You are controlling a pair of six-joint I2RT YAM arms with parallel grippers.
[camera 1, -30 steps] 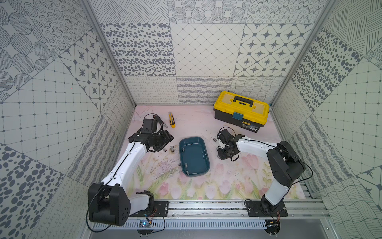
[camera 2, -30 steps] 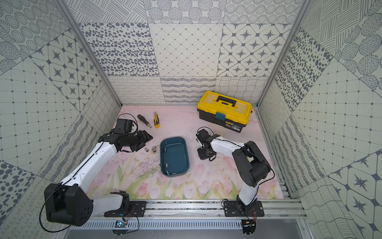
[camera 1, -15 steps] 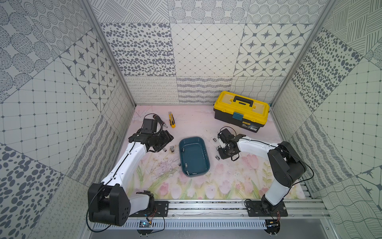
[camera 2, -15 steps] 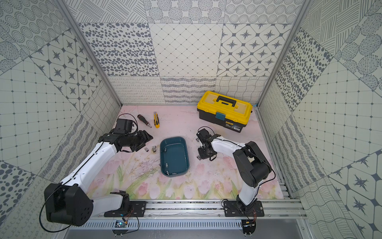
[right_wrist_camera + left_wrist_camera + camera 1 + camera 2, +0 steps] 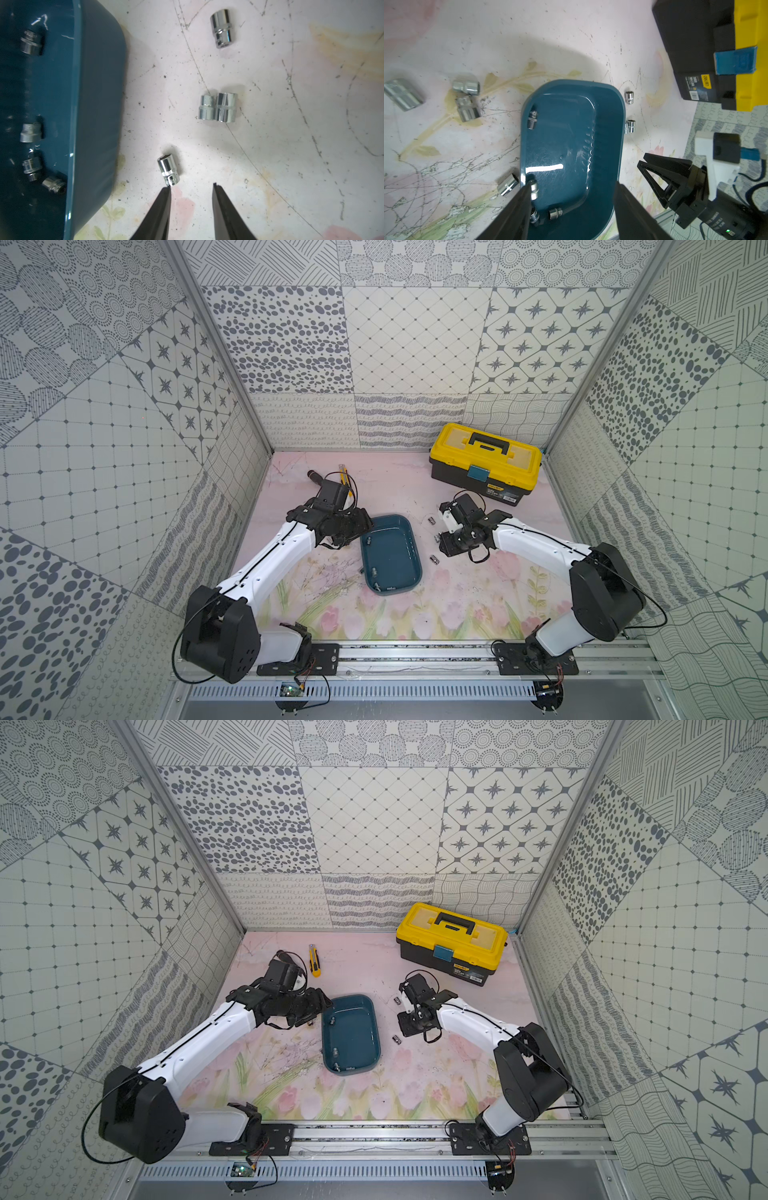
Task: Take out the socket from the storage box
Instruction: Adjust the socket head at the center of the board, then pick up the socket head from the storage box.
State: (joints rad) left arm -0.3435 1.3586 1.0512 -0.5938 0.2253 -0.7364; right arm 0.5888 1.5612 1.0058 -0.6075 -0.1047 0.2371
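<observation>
The teal storage box point(image 5: 390, 556) point(image 5: 351, 1031) lies mid-mat with several chrome sockets point(image 5: 532, 119) point(image 5: 30, 133) inside it. My right gripper point(image 5: 191, 187) point(image 5: 444, 549) is low over the mat just right of the box, open with nothing between its jaws. One socket point(image 5: 168, 171) point(image 5: 434, 560) lies on the mat just off one fingertip. My left gripper point(image 5: 572, 185) point(image 5: 361, 524) hangs open at the box's far left corner, jaws spread over the box with nothing held. One of its fingers partly covers a socket point(image 5: 534, 188) in the box.
More sockets lie loose on the mat right of the box point(image 5: 222, 28) point(image 5: 218, 107) and left of it point(image 5: 466, 87) point(image 5: 507, 185). A yellow-lidded black toolbox point(image 5: 486, 462) stands at the back right. A utility knife point(image 5: 314, 965) and a screwdriver point(image 5: 313, 475) lie at the back left.
My right gripper has opened, and the socket it held now lies on the mat beside the box. The left arm has moved sideways to the box.
</observation>
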